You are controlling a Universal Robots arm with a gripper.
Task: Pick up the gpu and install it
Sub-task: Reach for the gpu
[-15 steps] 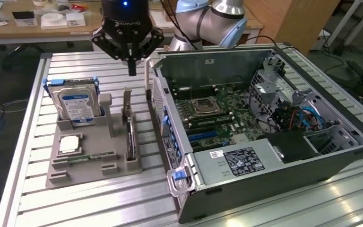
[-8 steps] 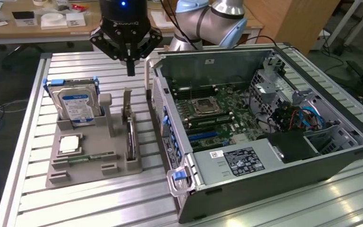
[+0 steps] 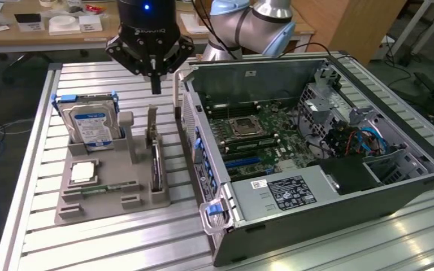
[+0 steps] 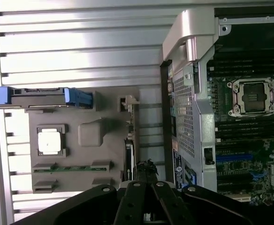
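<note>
Counts: one arm (image 3: 251, 25), one gripper (image 3: 155, 86). One open computer case (image 3: 338, 197); one CPU socket (image 3: 246, 126) in it. One grey tray (image 3: 104, 210). One gpu (image 3: 153, 132), one hard drive (image 3: 90, 125), one processor chip (image 3: 83, 171), one memory stick (image 3: 104, 189).

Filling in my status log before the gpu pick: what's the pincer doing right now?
Pincer: closed, holding nothing, hanging above the gpu, which stands in the gray tray.

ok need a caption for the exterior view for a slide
Shut gripper hangs over the gpu, which stands on edge in the grey parts tray beside the open computer case.
</note>
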